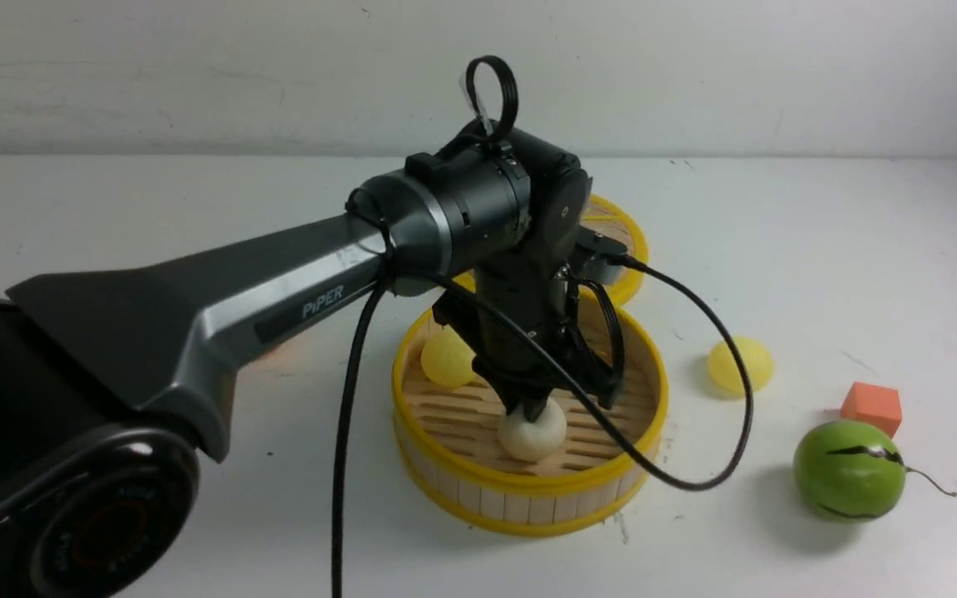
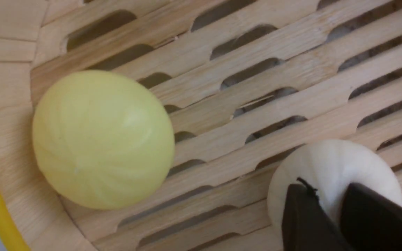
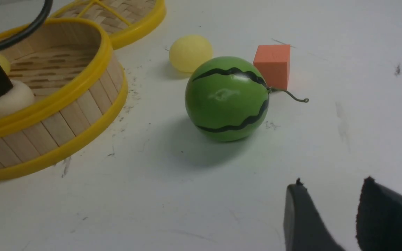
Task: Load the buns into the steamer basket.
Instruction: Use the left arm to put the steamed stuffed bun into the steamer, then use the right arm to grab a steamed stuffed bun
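Observation:
The steamer basket (image 1: 528, 498) stands at the table's middle. My left gripper (image 1: 531, 409) points down into it, jaws slightly apart and opening at the top of the off-white pleated bun (image 1: 532, 433), which sits at the slat bottom near the front. In the left wrist view the fingers (image 2: 302, 216) are opening at this bun (image 2: 330, 167). A pale yellow bun (image 1: 445, 359) lies in the basket's left part, also in the left wrist view (image 2: 103, 139). Another pale yellow bun (image 1: 740, 364) lies on the table right of the basket. My right gripper (image 3: 332, 184) is open and empty above bare table.
The flat woven lid (image 1: 624, 241) lies behind the basket. A green watermelon ball (image 1: 848, 469) and an orange cube (image 1: 871, 407) sit at the right, close to the loose yellow bun (image 3: 190, 52). The left arm's black cable loops over the basket's right rim.

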You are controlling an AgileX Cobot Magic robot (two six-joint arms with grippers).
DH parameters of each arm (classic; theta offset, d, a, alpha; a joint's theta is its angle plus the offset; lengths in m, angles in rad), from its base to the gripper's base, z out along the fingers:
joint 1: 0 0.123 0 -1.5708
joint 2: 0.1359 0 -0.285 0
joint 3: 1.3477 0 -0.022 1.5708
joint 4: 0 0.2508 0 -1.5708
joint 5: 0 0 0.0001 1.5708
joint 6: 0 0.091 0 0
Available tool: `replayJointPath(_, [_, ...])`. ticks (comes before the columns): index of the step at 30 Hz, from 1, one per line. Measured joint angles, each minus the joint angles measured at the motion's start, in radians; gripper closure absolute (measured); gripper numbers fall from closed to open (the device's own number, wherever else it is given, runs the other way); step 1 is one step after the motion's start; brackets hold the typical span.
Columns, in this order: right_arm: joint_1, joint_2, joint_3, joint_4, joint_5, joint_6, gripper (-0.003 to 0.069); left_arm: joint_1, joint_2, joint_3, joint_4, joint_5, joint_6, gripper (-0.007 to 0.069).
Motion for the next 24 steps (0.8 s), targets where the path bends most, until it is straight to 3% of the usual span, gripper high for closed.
replayJointPath(6, [0.000, 0.000, 0.000, 0.000, 0.000, 0.000, 0.0418, 0.001, -0.105, 0.001, -0.134, 0.029, 0.020, 0.0193])
replayJointPath(9, [0.000, 0.000, 0.000, 0.000, 0.000, 0.000, 0.0418, -0.007, -0.173, 0.001, -0.144, 0.044, 0.023, 0.0154])
replayJointPath(12, [0.000, 0.000, 0.000, 0.000, 0.000, 0.000, 0.0418, -0.011, -0.270, 0.005, -0.145, 0.067, 0.025, 0.0231])
replayJointPath(15, [0.000, 0.000, 0.000, 0.000, 0.000, 0.000, 0.0418, -0.011, -0.446, 0.073, -0.145, 0.072, 0.026, 0.0527])
replayJointPath(16, [0.000, 0.000, 0.000, 0.000, 0.000, 0.000, 0.0418, -0.011, -0.458, 0.079, -0.145, 0.072, 0.026, 0.0543])
replayJointPath(17, [0.000, 0.000, 0.000, 0.000, 0.000, 0.000, 0.0418, -0.011, -0.557, 0.151, -0.145, 0.053, 0.026, 0.0624])
replayJointPath(24, [0.000, 0.000, 0.000, 0.000, 0.000, 0.000, 0.0418, -0.011, -0.991, 0.680, -0.189, -0.280, 0.030, 0.0638])
